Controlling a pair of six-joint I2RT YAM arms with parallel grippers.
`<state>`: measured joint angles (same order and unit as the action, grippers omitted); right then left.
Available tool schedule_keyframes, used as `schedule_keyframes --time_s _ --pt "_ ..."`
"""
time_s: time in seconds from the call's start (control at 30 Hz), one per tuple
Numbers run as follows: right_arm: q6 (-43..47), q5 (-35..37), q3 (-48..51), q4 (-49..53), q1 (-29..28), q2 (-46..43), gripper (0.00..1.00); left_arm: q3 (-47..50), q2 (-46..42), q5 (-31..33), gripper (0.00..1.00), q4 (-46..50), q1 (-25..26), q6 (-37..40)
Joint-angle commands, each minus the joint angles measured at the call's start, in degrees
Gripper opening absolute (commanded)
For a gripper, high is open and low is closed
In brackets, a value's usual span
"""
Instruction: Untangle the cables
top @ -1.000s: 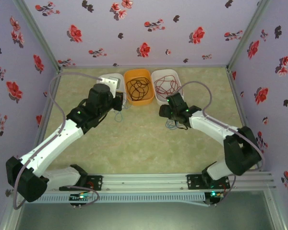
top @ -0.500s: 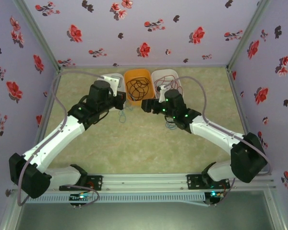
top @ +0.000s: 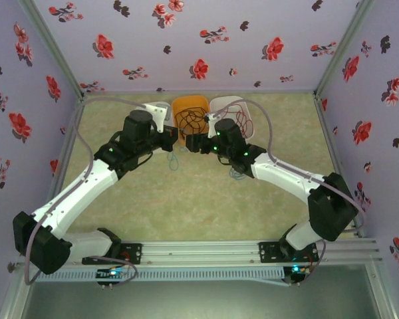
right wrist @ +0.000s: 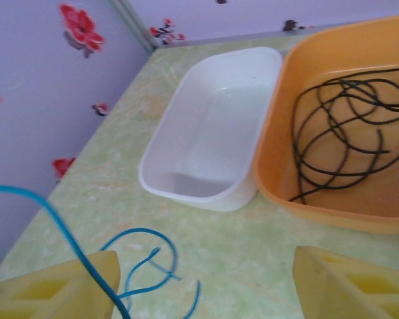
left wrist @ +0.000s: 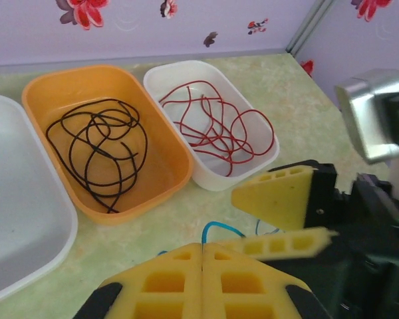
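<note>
Change: the right gripper (top: 191, 143) has swung left from the upper-centre bins and now sits just beside the left gripper (top: 167, 141).
Meaning: the black cable (left wrist: 96, 146) and red cable (left wrist: 216, 129) each lie in their own bin. The blue cable (left wrist: 216, 228) hangs from the left gripper, so a handover looks likely.
Left gripper: clamped, seemingly pinching the blue cable.
Right gripper: jaws spread, holding nothing.
Views: the right wrist shows a raised blue strand at lower left, and a white bin (right wrist: 186, 189).

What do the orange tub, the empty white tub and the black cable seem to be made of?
Orange tub and empty white tub: probably moulded plastic, smooth, slightly glossy, with rounded rims and soft highlights; the white one looks faintly translucent. Black cable: thin, holding springy loops, likely plastic-sheathed wire; its core is hidden.
</note>
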<state>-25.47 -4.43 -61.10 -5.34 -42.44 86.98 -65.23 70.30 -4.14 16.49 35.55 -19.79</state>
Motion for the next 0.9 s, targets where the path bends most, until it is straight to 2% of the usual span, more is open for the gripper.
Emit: schedule_keyframes --time_s 0.0,0.07,0.17,0.33,0.53,0.73,0.87 --pt "-0.89 8.76 -3.44 6.44 -0.39 2.26 0.6 -2.2 0.37 -2.01 0.0 -2.24 -0.47 -0.95" --pt "-1.23 12.4 -4.68 9.79 -0.4 3.58 0.55 -2.42 0.23 -1.97 0.0 -2.65 -0.48 -0.73" --pt "-2.54 18.61 -5.64 14.11 -0.32 5.06 0.54 -2.65 -0.3 -1.99 0.0 -3.46 -0.69 -0.48" --pt "-4.6 25.73 -6.11 19.22 0.07 6.4 0.36 -3.36 -1.32 -1.68 0.0 -3.75 -1.5 0.18" --pt "-6.35 28.15 -5.69 22.01 1.25 7.32 0.37 -3.5 -3.17 -0.79 0.0 -3.86 -2.98 0.39" --pt "-7.11 25.49 -3.06 21.33 3.14 7.09 0.21 -3.49 -4.91 0.48 0.0 -3.88 -4.73 0.45" --pt "-6.86 23.94 -1.44 19.84 3.49 6.79 0.21 -4.02 -4.68 0.73 0.0 -3.83 -5.87 -0.39"
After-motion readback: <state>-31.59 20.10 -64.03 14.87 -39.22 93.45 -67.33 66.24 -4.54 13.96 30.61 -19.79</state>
